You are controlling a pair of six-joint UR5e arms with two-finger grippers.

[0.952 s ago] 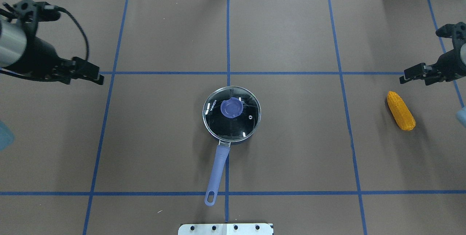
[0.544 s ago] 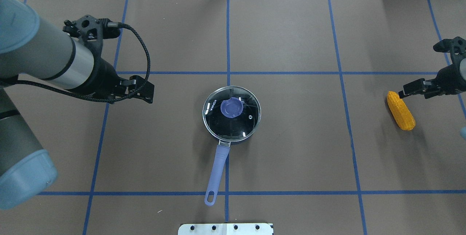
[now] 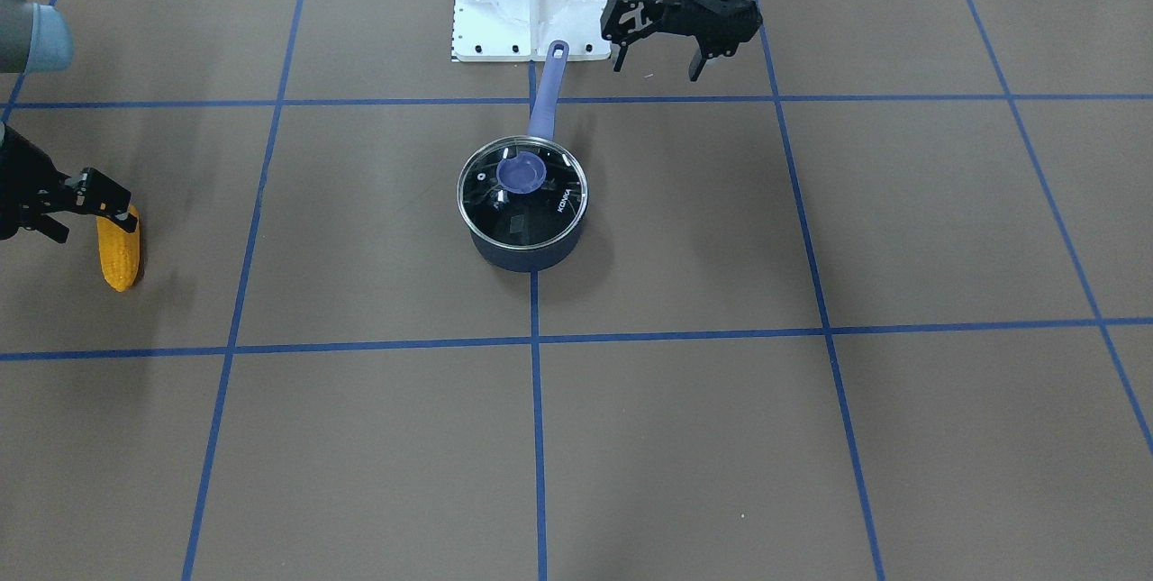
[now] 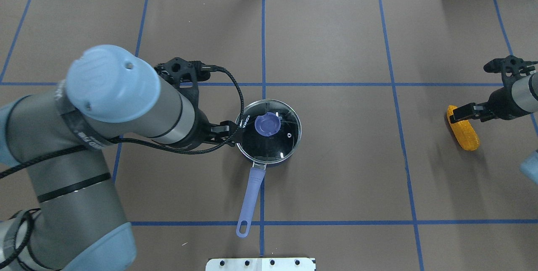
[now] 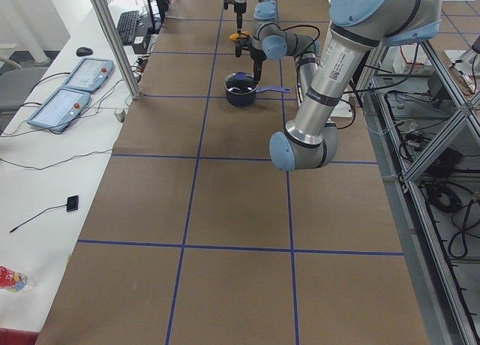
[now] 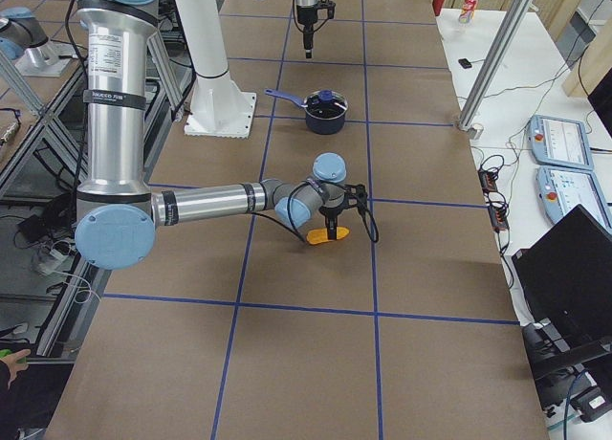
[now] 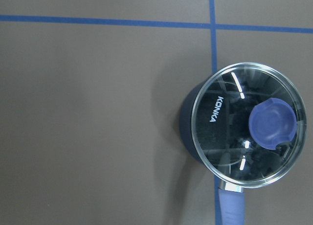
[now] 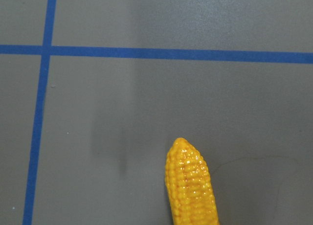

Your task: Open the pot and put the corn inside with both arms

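**Lid first, then corn**

Pot (image 3: 524, 257) sits mid-table with its glass lid (image 4: 273, 140) seated. Corn (image 4: 464, 136) lies flat, well off to the pot's right. Left gripper (image 3: 658, 68) hangs high beside the pot's rim, fingers spread and empty. Right gripper (image 4: 456, 113) hovers over the cob's far tip; it is spread open.

Advice: centre the left gripper over the purple knob (image 4: 267, 124), straddle it, then lift straight up so the pot isn't dragged. The right gripper should take the cob across its thick middle
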